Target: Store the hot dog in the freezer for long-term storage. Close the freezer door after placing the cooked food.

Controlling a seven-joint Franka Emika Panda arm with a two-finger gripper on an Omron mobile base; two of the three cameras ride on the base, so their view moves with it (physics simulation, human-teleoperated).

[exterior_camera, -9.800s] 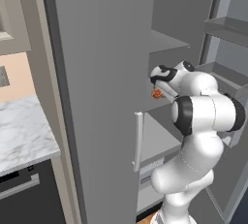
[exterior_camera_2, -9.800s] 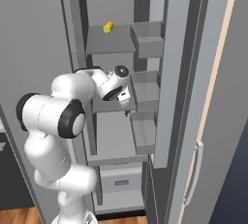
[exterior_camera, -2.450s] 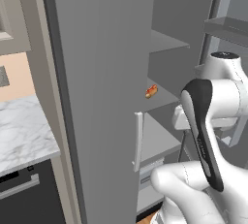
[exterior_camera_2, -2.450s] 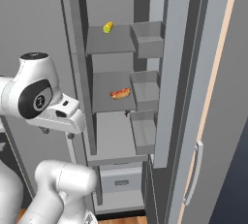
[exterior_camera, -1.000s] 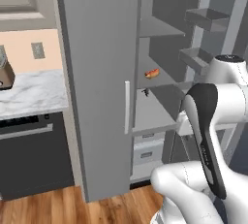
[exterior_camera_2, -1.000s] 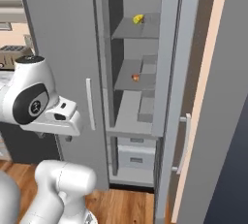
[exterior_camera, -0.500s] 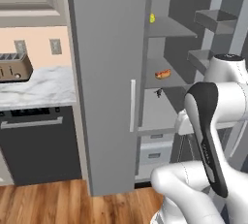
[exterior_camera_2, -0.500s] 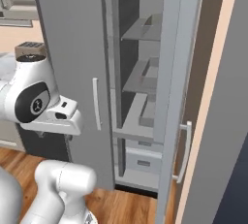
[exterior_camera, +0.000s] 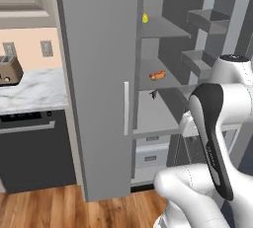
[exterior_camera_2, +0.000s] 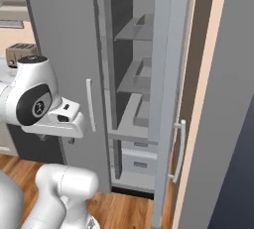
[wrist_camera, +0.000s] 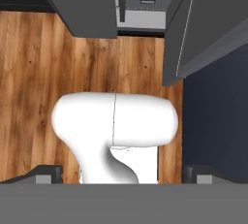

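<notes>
Left base view: hot dog (exterior_camera: 157, 75) lies on the freezer (exterior_camera: 163, 64) middle shelf near its front edge. My end effector (wrist_camera: 121, 172) hangs released, empty, facing the floor. Freezer door (exterior_camera_2: 166, 99) stands open; I judge a swing could clip its edge.

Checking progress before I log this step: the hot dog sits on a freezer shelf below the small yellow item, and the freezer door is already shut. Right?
Not quite. The hot dog does lie on a shelf of the freezer, below the small yellow item, but the freezer door is not shut: it stands wide open. The right base view shows it swung out with its inner bins facing the shelves.
</notes>
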